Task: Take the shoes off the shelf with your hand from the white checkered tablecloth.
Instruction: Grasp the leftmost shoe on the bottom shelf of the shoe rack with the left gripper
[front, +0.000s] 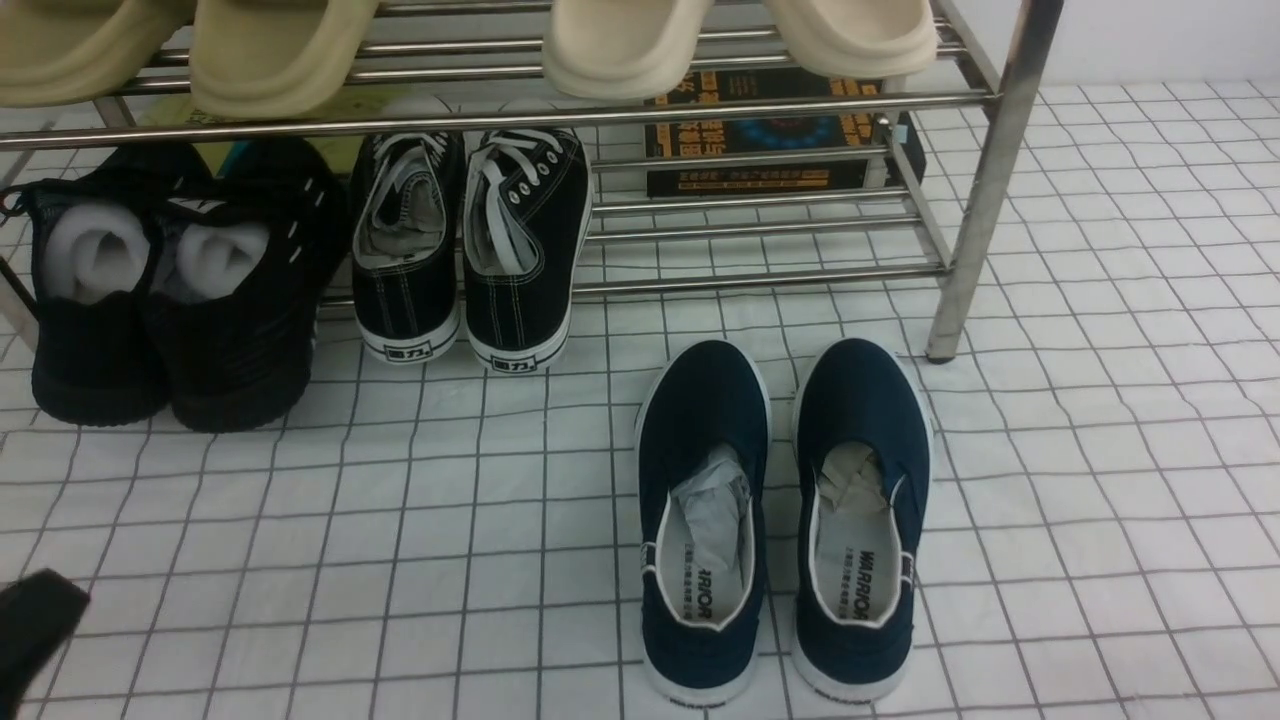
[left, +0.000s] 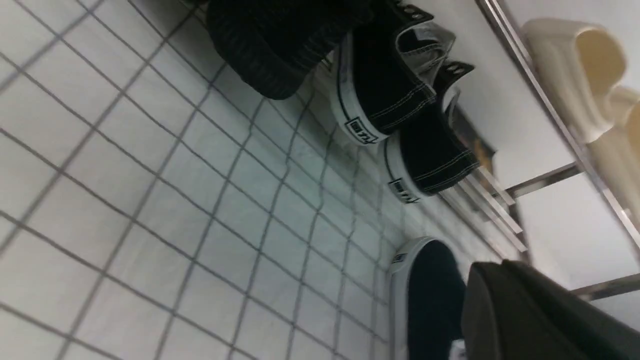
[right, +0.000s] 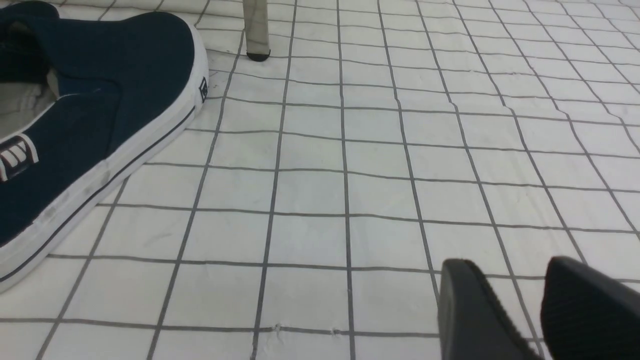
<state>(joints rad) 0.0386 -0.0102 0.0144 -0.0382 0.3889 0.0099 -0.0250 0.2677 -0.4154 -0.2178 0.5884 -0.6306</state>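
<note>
Far left, the shoes (front: 170, 290) sit at the bottom tier of the shelf (front: 990, 170), toes in and heels toward you, which likely leaves the collars easy to grasp. Each of the 2 holds white foam stuffing (front: 95, 250). Black canvas lace-ups (front: 470, 250) stand just to their right. 2 navy slip-ons (front: 780, 510), stuffed with paper, lie nearer on the white checkered tablecloth (front: 400, 560). Your left gripper (front: 35, 625) is only partly in view, but its jaws are shut. The right gripper (right: 535, 310) holds its fingers slightly apart, empty.

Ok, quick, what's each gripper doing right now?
Left gripper: shut, only partly in view.
Right gripper: open, holding nothing.
</note>
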